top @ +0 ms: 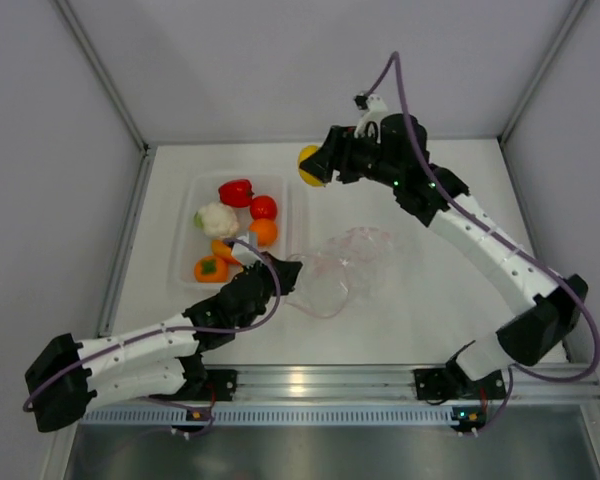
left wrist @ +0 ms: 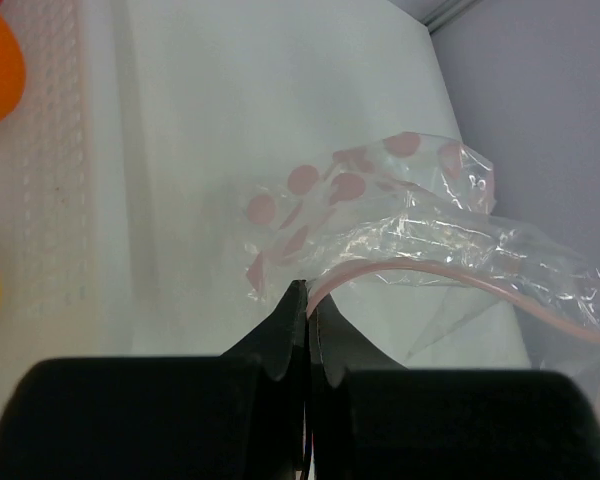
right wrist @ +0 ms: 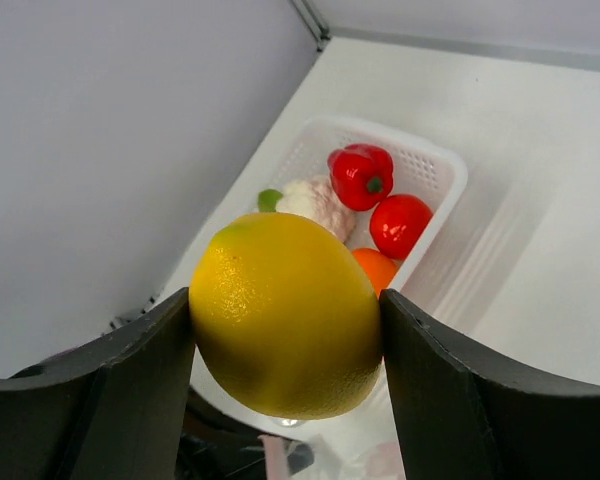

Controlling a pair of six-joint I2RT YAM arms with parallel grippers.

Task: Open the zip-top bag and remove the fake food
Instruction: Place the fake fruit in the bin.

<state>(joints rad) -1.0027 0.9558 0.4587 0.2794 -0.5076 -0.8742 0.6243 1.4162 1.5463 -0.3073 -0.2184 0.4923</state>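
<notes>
Both loaded: left tool [left wrist: 307, 292] pinches bag [left wrist: 450, 240] edge, right tool [right wrist: 285, 325] holds lemon [right wrist: 280, 300].

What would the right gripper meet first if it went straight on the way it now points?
Most likely the tray, around the pepper: in the right wrist view they lie beyond the lemon that the right gripper holds. Depth is unclear, so it might pass above them to the wall.
</notes>
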